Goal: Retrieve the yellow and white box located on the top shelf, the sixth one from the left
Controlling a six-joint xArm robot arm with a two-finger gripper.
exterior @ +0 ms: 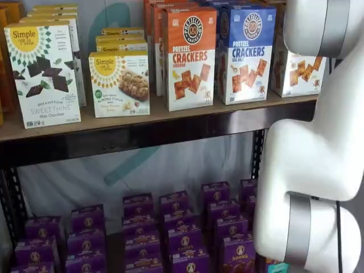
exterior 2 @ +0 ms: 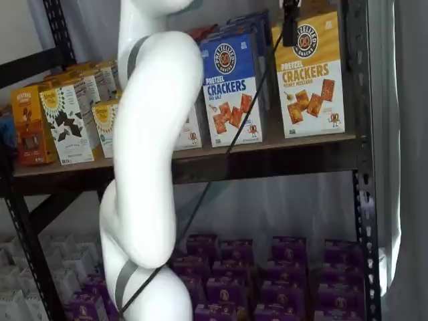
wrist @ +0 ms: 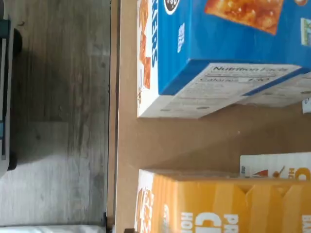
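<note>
The white arm rises in a tall curve in front of the shelving, its upper links passing out of the top of both shelf views, and a black cable trails down from it across the boxes. A dark part hangs at the top edge just in front of the yellow and white box, but whether that is the gripper's fingers, and whether they are parted or closed, I cannot tell. That box, marked pretzel crackers honey mustard, stands upright at the right end of the top shelf, at its front edge, and is untouched. Just beside it on its left stands the blue sea salt cracker box, then an orange cheddar one. Toward the left end are the almond flour bar box and the Sweet Thins box. The lower level holds rows of small purple boxes. The wrist view shows the blue box and the yellow one apart on the wooden board.
</note>
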